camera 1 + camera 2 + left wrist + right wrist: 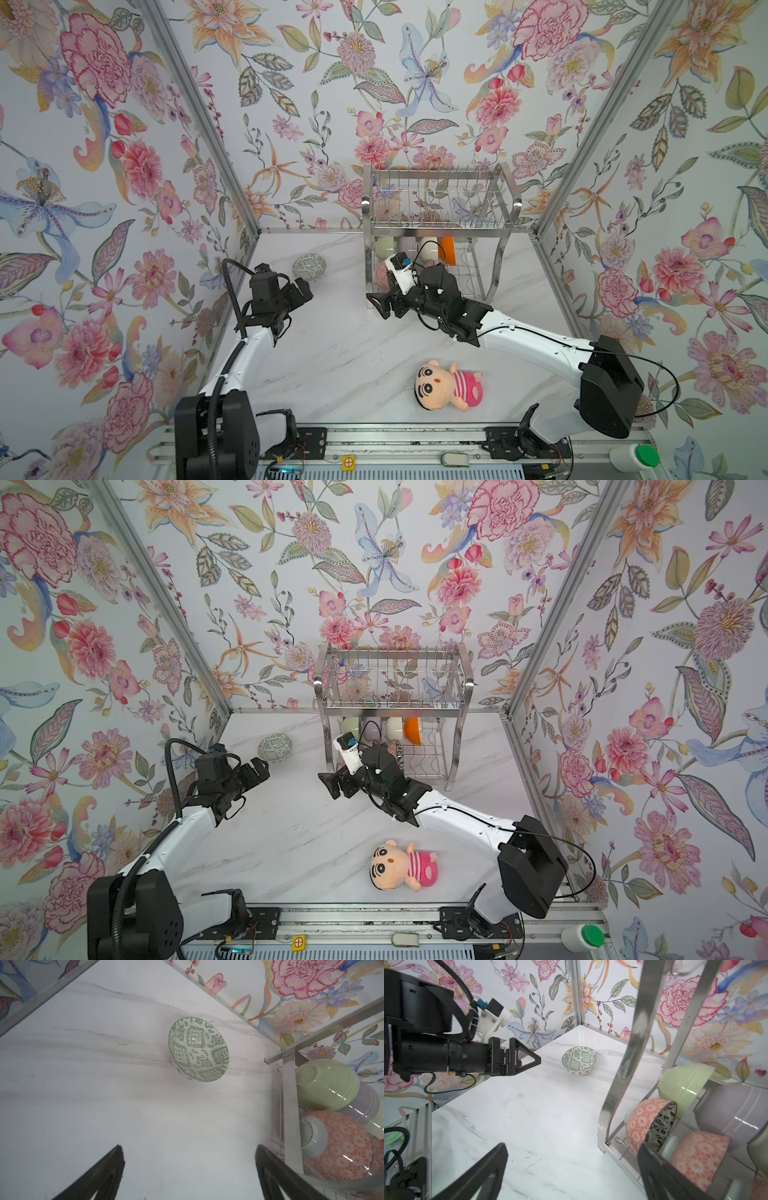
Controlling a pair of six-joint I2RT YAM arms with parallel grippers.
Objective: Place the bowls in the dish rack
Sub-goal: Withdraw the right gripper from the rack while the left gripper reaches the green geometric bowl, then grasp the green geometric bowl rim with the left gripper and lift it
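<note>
A bowl with a green patterned inside (308, 267) (274, 747) (198, 1049) (579, 1060) stands upright on the marble table, left of the dish rack (436, 227) (390, 706). My left gripper (304, 290) (188, 1147) is open and empty, a short way in front of it. On the rack's lower tier stand pale green (683, 1084), lavender (733, 1109), cream (428, 245) and orange (448, 249) bowls, plus three pinkish patterned ones (648, 1122) (697, 1153). My right gripper (376, 305) (571, 1145) is open and empty by the rack's front left leg (623, 1076).
A plush doll in a pink striped shirt (449, 386) lies near the table's front. Flowered walls close in the left, back and right sides. A rail with the arm bases runs along the front, with a green-capped white bottle at its right end.
</note>
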